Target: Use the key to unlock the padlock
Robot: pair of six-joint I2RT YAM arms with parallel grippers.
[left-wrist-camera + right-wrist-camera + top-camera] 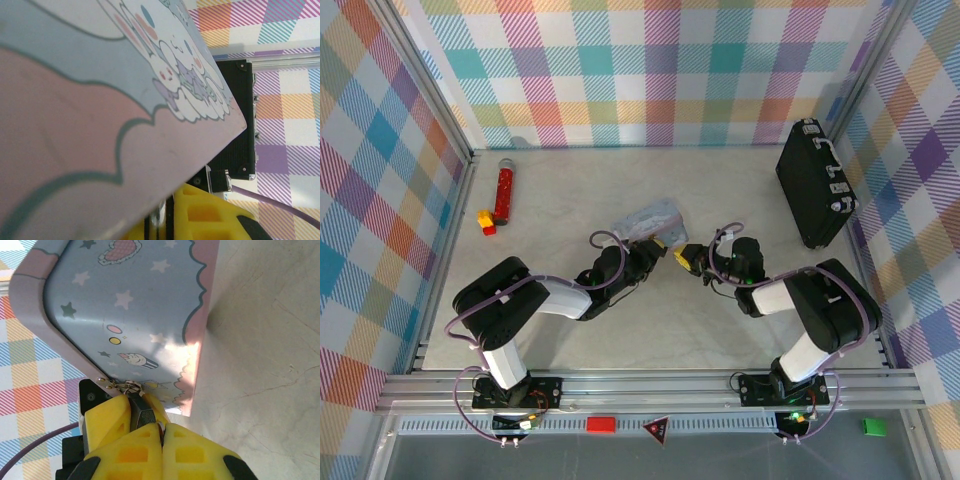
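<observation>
The tiny dark padlock [145, 415] hangs by its silvery shackle [131, 388] from the hasp of the pale blue-grey box [135, 300]. My left gripper [658, 246] is shut on the padlock body, its yellow fingers [107, 420] on both sides. In the left wrist view the padlock [159, 220] is a dark and silvery sliver between the left gripper's [165, 212] fingers, under the box [100, 100]. My right gripper [163, 434] is shut on the key [160, 428], a thin silvery sliver between its pads, right at the padlock's bottom end. The key's tip is hidden.
A black case with silver latches [815, 185] stands at the right wall. A red tube [504, 190] and a small yellow and red brick [486, 222] lie at the far left. Both arms meet mid-table by the box [648, 217].
</observation>
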